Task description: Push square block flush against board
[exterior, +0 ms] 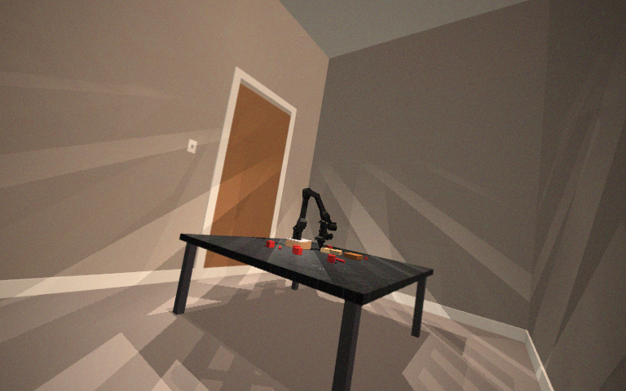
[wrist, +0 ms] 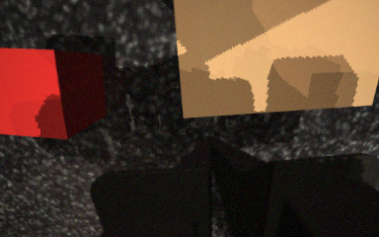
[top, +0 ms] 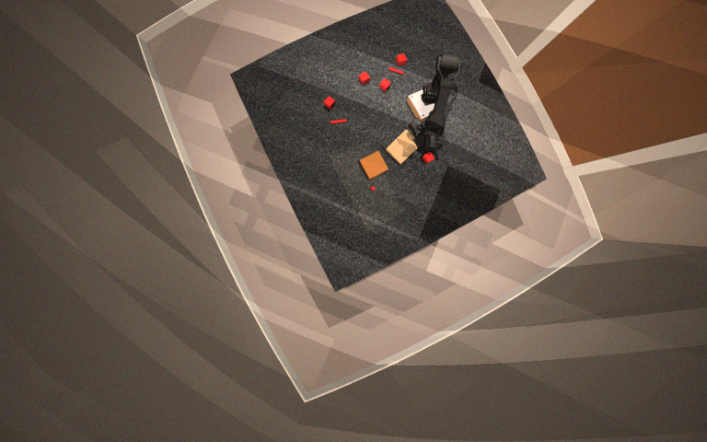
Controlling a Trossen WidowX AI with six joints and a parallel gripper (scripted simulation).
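Note:
The orange square block [top: 374, 164] [exterior: 353, 256] lies flat on the table. The tan board [top: 399, 148] [exterior: 336, 252] [wrist: 296, 30] lies flat beside it, on the arm's side, turned at a different angle. A narrow, uneven dark gap shows between them in the top view. The block is out of the wrist view. My gripper [top: 420, 140] [exterior: 319, 247] [wrist: 208, 143] is shut and empty. Its tips are low, close to the board's side facing the arm base and away from the block. The arm partly covers that side in the top view; whether the tips touch the board cannot be told.
A red cube [top: 427, 157] [wrist: 27, 94] lies close beside the gripper and board. A tiny red piece [top: 372, 188] lies near the block. Several red cubes and two red sticks [top: 338, 121] [top: 396, 70] lie farther off. The white-topped base [top: 415, 99] [exterior: 298, 243] stands behind the gripper.

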